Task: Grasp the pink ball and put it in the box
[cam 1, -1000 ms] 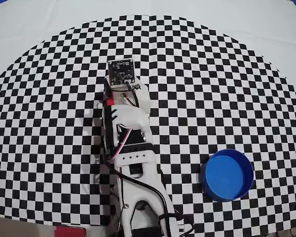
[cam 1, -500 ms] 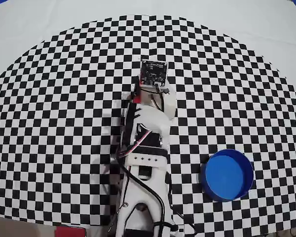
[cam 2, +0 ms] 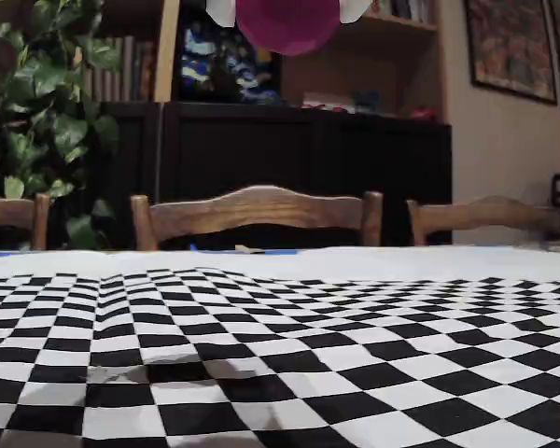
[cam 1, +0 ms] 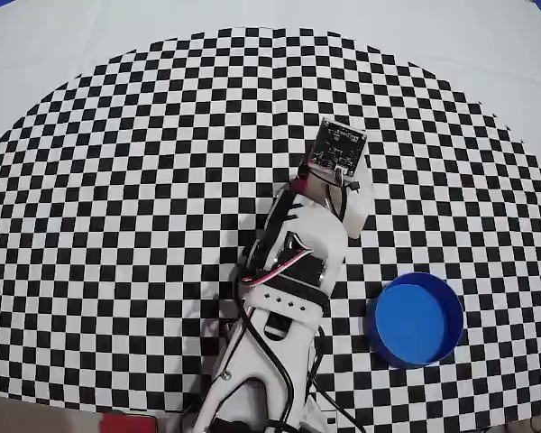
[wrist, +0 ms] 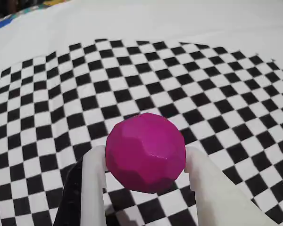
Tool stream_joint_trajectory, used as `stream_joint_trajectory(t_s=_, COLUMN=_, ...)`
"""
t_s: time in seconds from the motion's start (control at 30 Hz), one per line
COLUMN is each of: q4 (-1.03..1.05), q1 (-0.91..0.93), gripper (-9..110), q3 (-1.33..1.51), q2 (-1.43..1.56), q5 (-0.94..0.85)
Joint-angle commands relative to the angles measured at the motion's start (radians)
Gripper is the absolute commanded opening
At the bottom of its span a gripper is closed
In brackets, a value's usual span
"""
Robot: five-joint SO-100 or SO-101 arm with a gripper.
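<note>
Wrist view: we had the faceted matte magenta-pink ball pinched between the white two-finger gripper, lifted clear of the black-and-white checkered cloth.
Overhead, our white arm reached over the cloth, with the round bright blue low-rimmed container empty and well apart to the view's right. We judged the grasp and lift done; carrying the ball over the container and releasing remained.

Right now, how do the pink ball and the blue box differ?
The pink ball is magenta, faceted and small; the box is bright blue, round, low-rimmed and far wider. The ball is held off the table between the white jaws, while the box sits on the checkered cloth, empty. Both are single-colored.
</note>
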Motion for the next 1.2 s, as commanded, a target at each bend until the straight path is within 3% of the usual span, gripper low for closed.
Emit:
stream_joint_trajectory(t_s=0.0, q4=0.011, q1=0.04, gripper=0, q3=-0.005, q2=0.038, q5=0.003)
stream_joint_trajectory(t_s=1.17, q4=0.048, q1=0.52, gripper=0, q3=0.04, q2=0.155, q5=-0.005)
